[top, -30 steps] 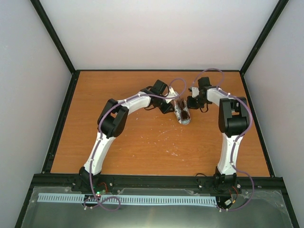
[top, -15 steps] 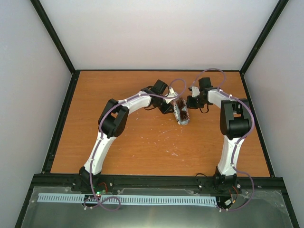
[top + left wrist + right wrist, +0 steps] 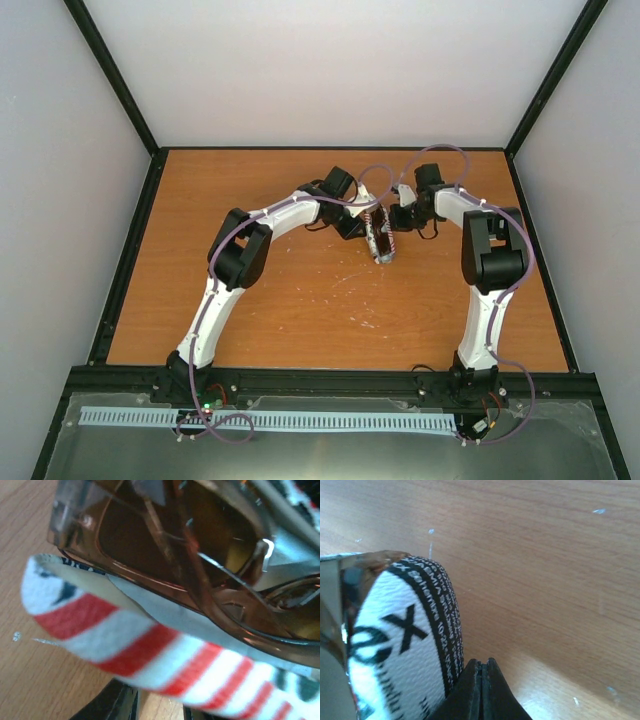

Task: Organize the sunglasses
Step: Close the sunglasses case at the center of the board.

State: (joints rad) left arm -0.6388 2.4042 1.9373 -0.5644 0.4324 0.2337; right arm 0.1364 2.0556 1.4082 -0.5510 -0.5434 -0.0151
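Overhead, the left gripper (image 3: 362, 224) and right gripper (image 3: 398, 216) are flanking the flag-patterned case (image 3: 381, 242). Left wrist: the sunglasses (image 3: 200, 555) are sitting half inside its mouth, and I cannot tell the left gripper's hold. Right wrist: the fingers (image 3: 470, 690) are pressing together beside the case. Tilting it risks spilling the sunglasses.

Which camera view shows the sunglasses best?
The left wrist view: the sunglasses fill it, brown lenses and frame close up against the striped case. The top view shows them tiny; the right wrist view shows only a brown edge.

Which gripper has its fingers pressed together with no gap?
The right gripper: its black fingers meet beside the case. On the left gripper they stand apart, with the table showing between.
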